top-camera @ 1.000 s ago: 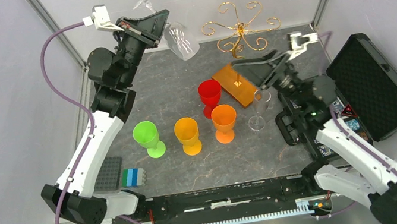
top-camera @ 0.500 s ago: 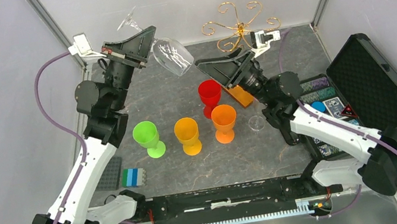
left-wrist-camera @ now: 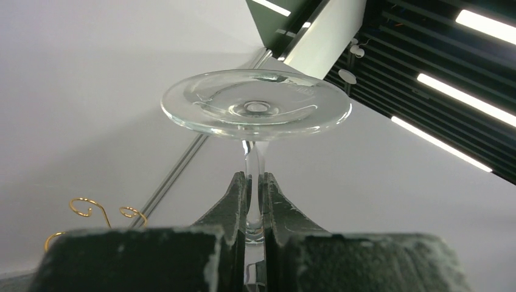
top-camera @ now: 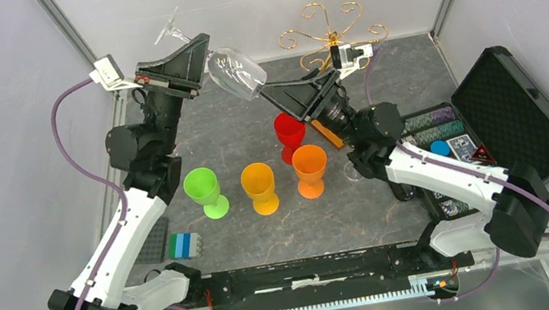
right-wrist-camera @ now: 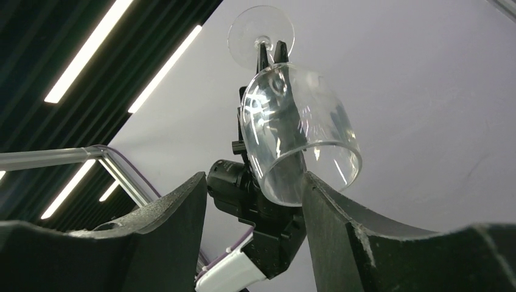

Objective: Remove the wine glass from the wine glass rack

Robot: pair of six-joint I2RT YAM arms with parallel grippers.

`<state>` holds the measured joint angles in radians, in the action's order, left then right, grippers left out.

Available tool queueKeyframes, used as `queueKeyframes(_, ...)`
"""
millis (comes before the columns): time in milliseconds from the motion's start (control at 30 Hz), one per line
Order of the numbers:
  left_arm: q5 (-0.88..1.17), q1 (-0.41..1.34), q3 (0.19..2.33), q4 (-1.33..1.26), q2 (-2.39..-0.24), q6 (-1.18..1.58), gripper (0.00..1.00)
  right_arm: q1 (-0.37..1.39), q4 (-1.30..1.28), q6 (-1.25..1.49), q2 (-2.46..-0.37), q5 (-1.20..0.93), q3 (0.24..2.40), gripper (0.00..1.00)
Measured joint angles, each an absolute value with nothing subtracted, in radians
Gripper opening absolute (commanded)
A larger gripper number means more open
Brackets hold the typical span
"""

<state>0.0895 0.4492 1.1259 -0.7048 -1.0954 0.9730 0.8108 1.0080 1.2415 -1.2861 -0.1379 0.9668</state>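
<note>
Where the glass [top-camera: 236, 74] is: off the rack [top-camera: 332, 38], up in the air near 11 o'clock of the table. It lies tipped, with its foot to 10 o'clock and its mouth to 4 o'clock.
Left gripper [top-camera: 203, 50]: jaws clamped on the thin stem, just under the foot.
Right gripper [top-camera: 271, 91]: at 4 o'clock of the bowl, jaws apart, the tip of one in front of the mouth. I cannot tell if they touch it.
Rack: at 3 o'clock of the glass, not touching it.
Red cup [top-camera: 290, 130]: at 6 o'clock of the right gripper, down on the table.
Doing it well: this looks like a pass from one arm to the other. The right jaws should close slowly and softly, because glass is slippery and can crack. The left should let go only once the right has a good hold.
</note>
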Motion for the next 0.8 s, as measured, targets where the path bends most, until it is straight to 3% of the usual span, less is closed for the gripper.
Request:
queueKeyframes(333,0.107,0.449,1.085,-0.795,-1.092,0.976,0.02,0.84,1.079,1.239,-1.382,-0.128,1.051,0.36)
queueKeyframes(533,0.107,0.449,1.049,-0.829,-1.053,0.976,0.07,0.857,1.103,1.238,-1.397,-0.121,1.052,0.09)
queueKeyframes(600,0.104,0.449,1.037,-0.838,-1.042,0.984,0.15,0.865,1.12,1.238,-1.402,-0.122,1.058,0.01)
queueKeyframes(700,0.097,0.449,1.022,-0.846,-1.019,0.99,0.3,0.873,1.14,1.236,-1.409,-0.131,1.067,0.0)
queueKeyframes(800,0.096,0.444,1.003,-0.844,-0.997,0.978,0.51,0.88,1.143,1.235,-1.414,-0.136,1.08,0.0)
